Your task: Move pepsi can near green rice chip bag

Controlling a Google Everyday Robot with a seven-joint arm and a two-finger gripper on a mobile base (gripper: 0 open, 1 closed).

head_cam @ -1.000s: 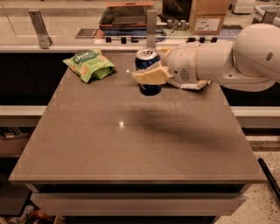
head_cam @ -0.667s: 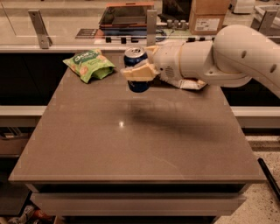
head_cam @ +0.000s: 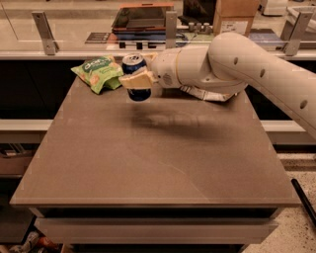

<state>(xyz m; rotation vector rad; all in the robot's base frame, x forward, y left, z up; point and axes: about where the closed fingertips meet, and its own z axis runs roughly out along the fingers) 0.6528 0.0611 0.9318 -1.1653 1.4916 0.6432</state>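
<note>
My gripper is shut on the pepsi can, a dark blue can with a silver top, and holds it upright above the table near the far left. The tan fingers wrap across the can's middle. The green rice chip bag lies flat on the table's far left corner, just left of the can, with the can overlapping its right edge in view. My white arm reaches in from the right.
The brown table fills the middle of the view. A crumpled white packet lies at the far edge under my arm. Behind the table runs a counter with metal posts, a dark tray and a cardboard box.
My gripper has carried the can leftward, closer to the green bag. The bag has not moved.
</note>
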